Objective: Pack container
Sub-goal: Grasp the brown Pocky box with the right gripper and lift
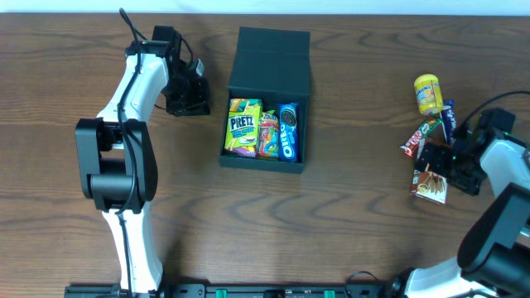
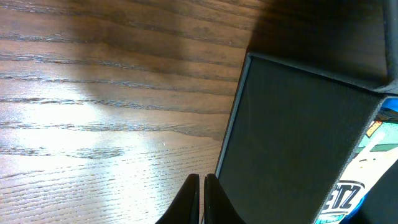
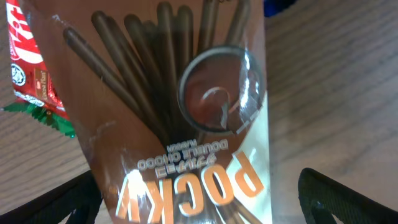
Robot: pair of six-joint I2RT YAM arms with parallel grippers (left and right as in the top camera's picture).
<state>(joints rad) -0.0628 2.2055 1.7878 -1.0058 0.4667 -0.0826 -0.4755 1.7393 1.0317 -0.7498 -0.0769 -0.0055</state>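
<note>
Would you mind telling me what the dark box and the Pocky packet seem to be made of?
The box looks like matte cardboard: dull flat walls, folded lid. The Pocky packet looks glossy, card or film; glare shows, but which is unclear.

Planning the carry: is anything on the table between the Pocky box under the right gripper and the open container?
Nothing visible. Only bare table lies between the Pocky box and the container; the other loose snacks sit farther back, off that line.
</note>
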